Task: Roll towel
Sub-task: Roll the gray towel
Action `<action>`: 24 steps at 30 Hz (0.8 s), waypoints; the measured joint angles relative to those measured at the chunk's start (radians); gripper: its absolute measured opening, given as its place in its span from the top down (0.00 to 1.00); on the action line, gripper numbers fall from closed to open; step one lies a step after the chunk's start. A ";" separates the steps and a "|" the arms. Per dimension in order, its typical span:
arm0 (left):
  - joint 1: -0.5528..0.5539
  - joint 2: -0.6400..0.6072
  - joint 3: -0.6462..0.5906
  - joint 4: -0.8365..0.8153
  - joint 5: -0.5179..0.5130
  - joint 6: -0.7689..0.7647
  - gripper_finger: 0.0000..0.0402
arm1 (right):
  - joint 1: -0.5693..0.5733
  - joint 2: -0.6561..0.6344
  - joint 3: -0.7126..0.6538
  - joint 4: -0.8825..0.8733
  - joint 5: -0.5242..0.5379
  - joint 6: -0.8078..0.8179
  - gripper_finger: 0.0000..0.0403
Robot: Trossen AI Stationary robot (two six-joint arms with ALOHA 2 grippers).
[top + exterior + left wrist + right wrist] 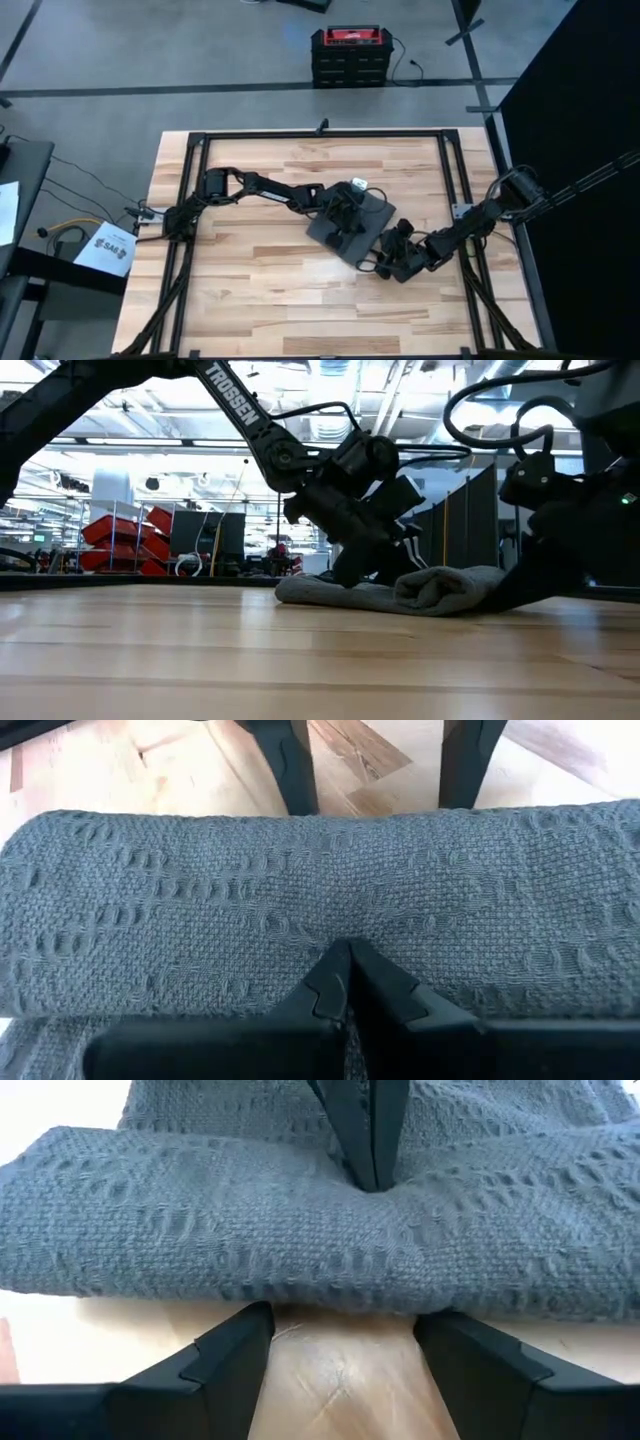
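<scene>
Left pincer (347, 982) closed, pressing towel (200, 900); right pincer (340, 1342) open at towel edge.

I see the dark grey woven cloth towel (200, 900), matt and rough with a waffle-like texture. The light wooden plank table (250, 290) looks smooth, with a slight sheen. The black gripper fingers (480, 1360) look like matt plastic.

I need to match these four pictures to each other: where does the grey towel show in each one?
High view: towel right of centre, between both arms.
Low view: towel lies mid-picture on the table.
Left wrist view: towel fills the middle and lower part.
Right wrist view: towel fills the upper part.
Shared landmark: the left gripper, shut on the towel.
</scene>
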 joint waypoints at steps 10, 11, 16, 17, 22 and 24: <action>-0.005 0.002 -0.001 0.009 -0.024 -0.151 1.00 | -0.068 -0.104 -0.013 -0.027 0.005 -0.188 0.39; -0.007 -0.001 -0.001 0.013 -0.026 -0.159 1.00 | -0.076 -0.123 -0.012 -0.024 0.008 -0.211 0.39; -0.027 -0.025 -0.004 -0.002 -0.082 -0.162 1.00 | -0.123 -0.174 -0.009 -0.028 -0.032 -0.291 0.39; -0.031 -0.034 -0.005 -0.007 -0.096 -0.157 1.00 | -0.132 -0.174 -0.009 -0.022 -0.045 -0.306 0.39; -0.041 -0.101 -0.008 -0.079 -0.162 -0.112 1.00 | -0.168 -0.173 -0.007 -0.002 -0.078 -0.365 0.39; -0.042 -0.129 -0.007 -0.116 -0.185 -0.095 1.00 | -0.177 -0.173 -0.007 0.007 -0.079 -0.385 0.39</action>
